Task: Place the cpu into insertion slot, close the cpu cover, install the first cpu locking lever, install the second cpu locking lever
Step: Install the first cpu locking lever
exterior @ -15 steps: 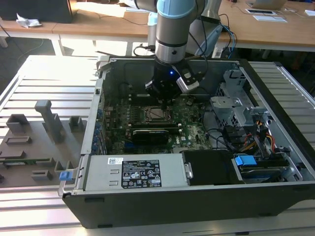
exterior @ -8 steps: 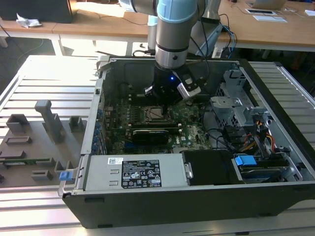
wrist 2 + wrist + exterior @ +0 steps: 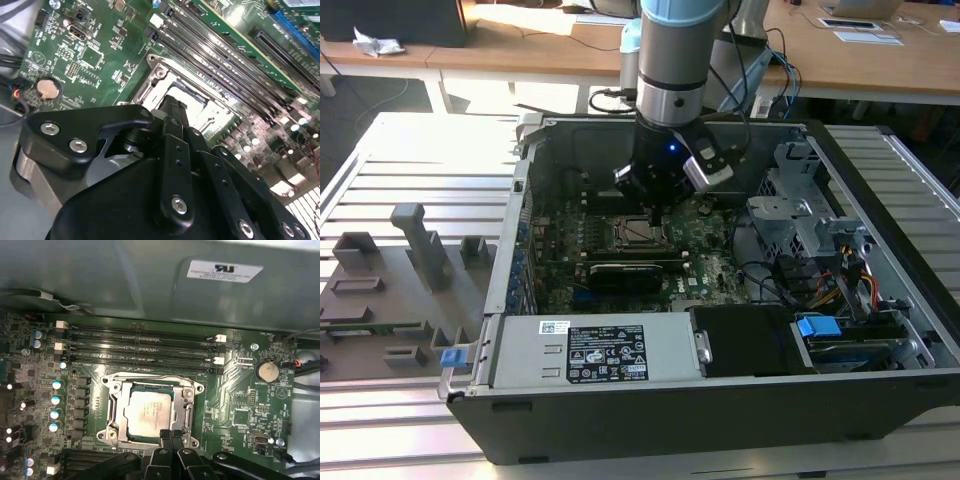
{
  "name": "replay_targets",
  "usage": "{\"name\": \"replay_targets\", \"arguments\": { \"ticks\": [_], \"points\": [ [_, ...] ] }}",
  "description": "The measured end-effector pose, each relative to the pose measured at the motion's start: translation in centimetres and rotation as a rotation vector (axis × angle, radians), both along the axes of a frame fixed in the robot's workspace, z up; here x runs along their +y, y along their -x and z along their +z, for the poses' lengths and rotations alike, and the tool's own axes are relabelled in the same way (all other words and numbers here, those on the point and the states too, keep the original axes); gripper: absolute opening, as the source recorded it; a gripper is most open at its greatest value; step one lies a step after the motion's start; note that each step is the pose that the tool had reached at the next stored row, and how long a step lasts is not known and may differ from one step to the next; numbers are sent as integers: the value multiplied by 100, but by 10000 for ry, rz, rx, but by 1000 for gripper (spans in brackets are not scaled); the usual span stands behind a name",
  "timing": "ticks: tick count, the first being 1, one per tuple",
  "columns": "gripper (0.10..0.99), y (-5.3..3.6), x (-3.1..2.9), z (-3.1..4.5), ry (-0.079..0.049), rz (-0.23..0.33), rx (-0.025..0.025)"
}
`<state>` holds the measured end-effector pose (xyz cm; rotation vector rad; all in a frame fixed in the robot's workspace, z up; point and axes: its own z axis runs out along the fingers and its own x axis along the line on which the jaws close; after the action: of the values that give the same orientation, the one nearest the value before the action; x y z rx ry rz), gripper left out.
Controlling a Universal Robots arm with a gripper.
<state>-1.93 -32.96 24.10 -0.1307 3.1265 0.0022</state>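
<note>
Hovering over the cpu point(image 3: 149, 412) in the insertion slot point(image 3: 114, 412), the tool point(image 3: 171, 436) has fingertips pressed together.

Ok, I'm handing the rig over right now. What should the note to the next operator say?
Hand: shut, nothing in it, tips at the edge of the insertion slot.
cpu: seated in the slot, silver top up.
cpu cover: appears to lie down around the chip.
Done: cpu placed; cover seemingly closed.
Left: both locking levers; I cannot tell whether either is latched.
</note>
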Motion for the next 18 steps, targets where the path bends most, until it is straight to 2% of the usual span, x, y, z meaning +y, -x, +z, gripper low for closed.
{"name": "replay_targets", "arguments": {
  "ticks": [8,11,18],
  "points": [
    [106,0,0,282,2,1,0],
    [106,0,0,309,-2,0,-1],
    [106,0,0,312,0,0,0]
  ]
}}
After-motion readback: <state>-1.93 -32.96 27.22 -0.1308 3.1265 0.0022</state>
